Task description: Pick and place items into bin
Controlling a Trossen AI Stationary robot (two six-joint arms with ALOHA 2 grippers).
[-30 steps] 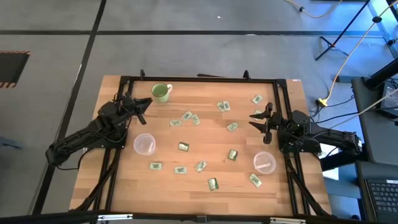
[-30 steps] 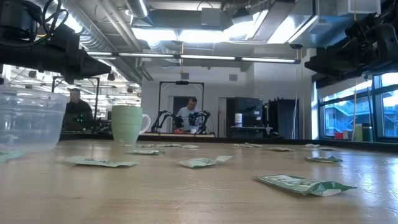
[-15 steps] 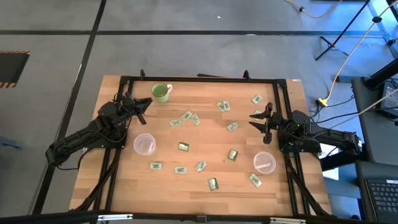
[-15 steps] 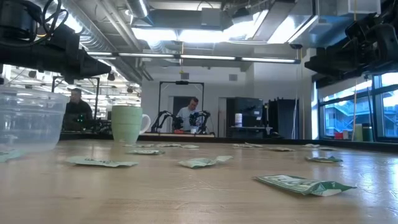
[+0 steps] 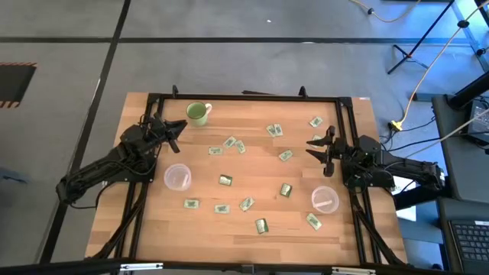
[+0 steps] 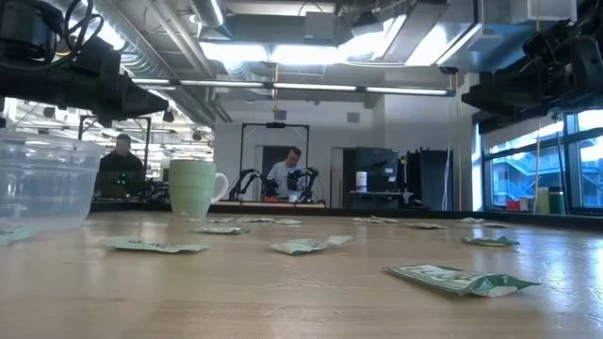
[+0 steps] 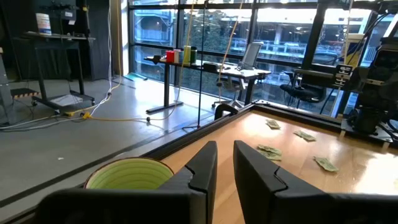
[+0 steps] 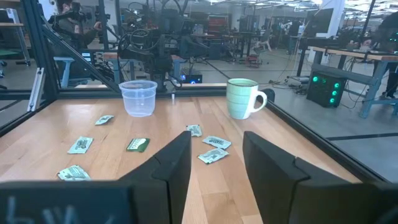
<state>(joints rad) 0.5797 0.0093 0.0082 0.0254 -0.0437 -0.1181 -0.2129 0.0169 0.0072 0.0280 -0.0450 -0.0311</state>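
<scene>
Both my arms idle — packets (image 5: 225,180) lie scattered across the tabletop (image 5: 252,164).
Left claw (image 5: 177,127) near the left edge, narrow gap, empty; right claw (image 5: 317,144) near the right edge — wider, empty.

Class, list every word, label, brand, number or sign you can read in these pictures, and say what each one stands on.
None can be read.
Packets: the green and white wrappers carry print, too small and blurred to read.
Light-green mug: plain, no lettering shows.
Clear plastic cups: no label shows.
White container on a far shelf in the left wrist view: it has a blue label, unreadable.
</scene>
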